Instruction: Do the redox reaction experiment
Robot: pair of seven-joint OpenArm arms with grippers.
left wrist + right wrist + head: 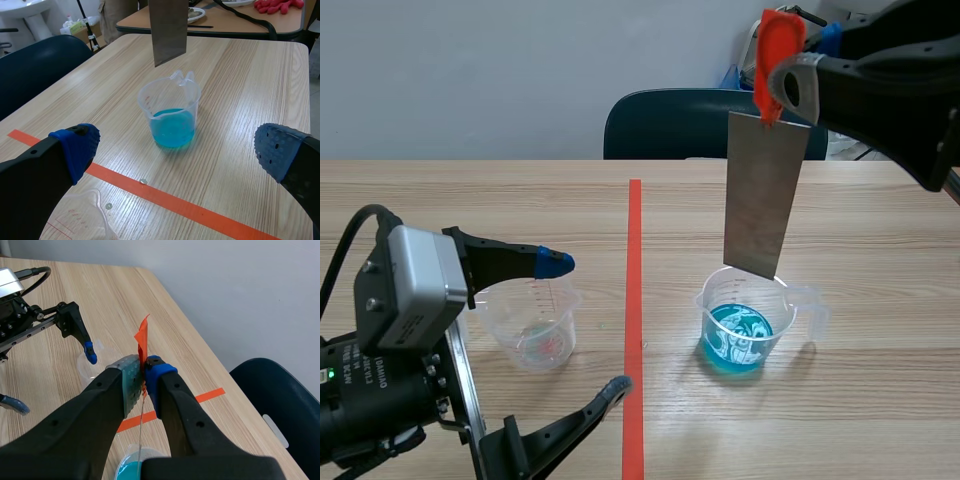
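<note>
Well, one clear beaker [786, 303] holds blue liquid [740, 338]

A dark blue chair [690, 125] stands behind the wooden table [470, 200].

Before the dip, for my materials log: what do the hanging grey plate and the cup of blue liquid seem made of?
Flat grey rectangular plate: probably metal, matt brushed look, thin, straight edges. Clear spouted cup of blue liquid: probably plastic, see-through thin wall, moulded spout.
</note>
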